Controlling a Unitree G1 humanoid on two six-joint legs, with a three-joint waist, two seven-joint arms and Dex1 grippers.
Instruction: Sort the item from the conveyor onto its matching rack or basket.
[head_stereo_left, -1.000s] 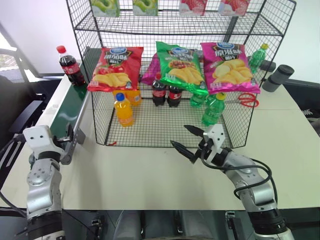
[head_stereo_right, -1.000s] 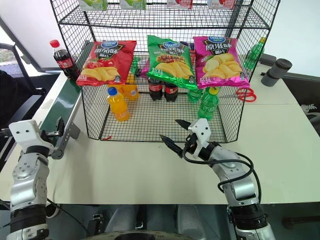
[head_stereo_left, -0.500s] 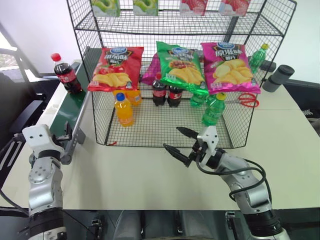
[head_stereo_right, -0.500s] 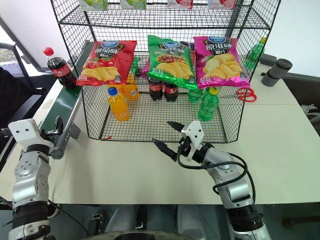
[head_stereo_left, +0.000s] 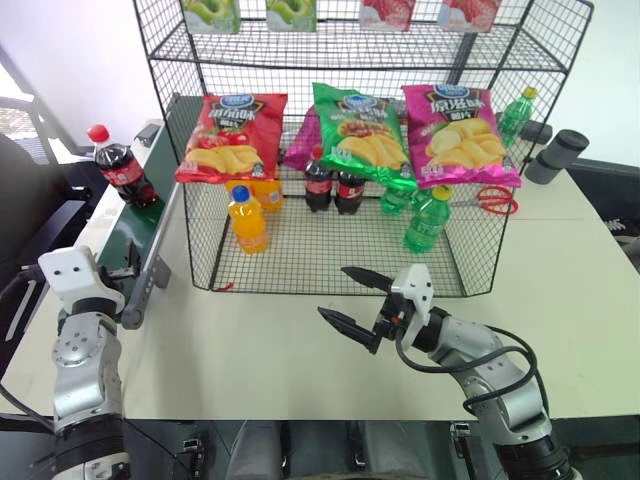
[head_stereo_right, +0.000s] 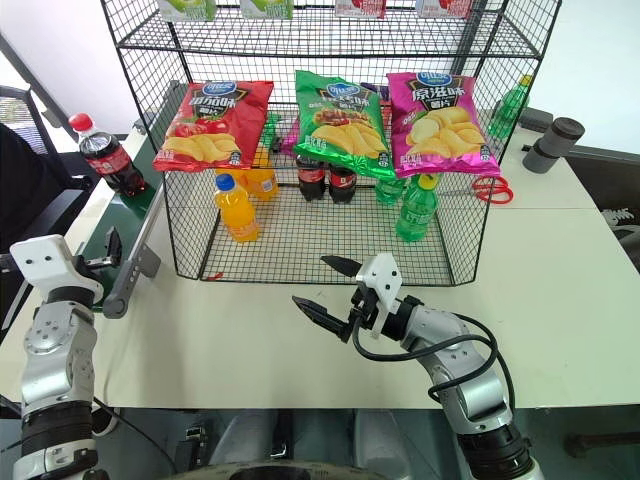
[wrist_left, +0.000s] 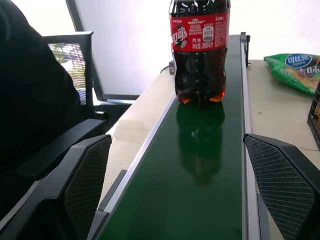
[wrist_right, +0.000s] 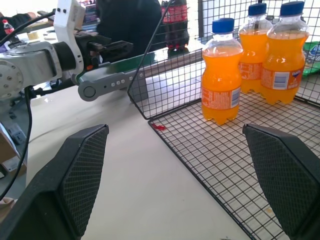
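Note:
The item, a cola bottle (head_stereo_left: 117, 167) with a red cap and label, stands upright on the conveyor (head_stereo_left: 133, 222), a dark green belt along the table's left edge. My left gripper (head_stereo_left: 128, 274) is open at the belt's near end and points along it at the bottle (wrist_left: 200, 50), which is well ahead of the fingers. My right gripper (head_stereo_left: 335, 292) hangs open and empty over the white table, just in front of the black wire rack (head_stereo_left: 470, 255). On the rack's mesh floor stand orange bottles (wrist_right: 220, 82), two cola bottles (head_stereo_left: 330, 187) and green bottles (head_stereo_left: 424, 220).
Three chip bags (head_stereo_left: 360, 135) hang on the rack's front. Red scissors (head_stereo_left: 492, 200) and a grey cylinder (head_stereo_left: 556, 155) lie at the table's back right. A black chair (head_stereo_left: 40, 215) stands left of the conveyor. White table top stretches before the rack.
The cola bottle has ridden along the belt toward my left gripper. My right gripper has drawn left and back from the rack's front, still open. The left gripper has stayed put.

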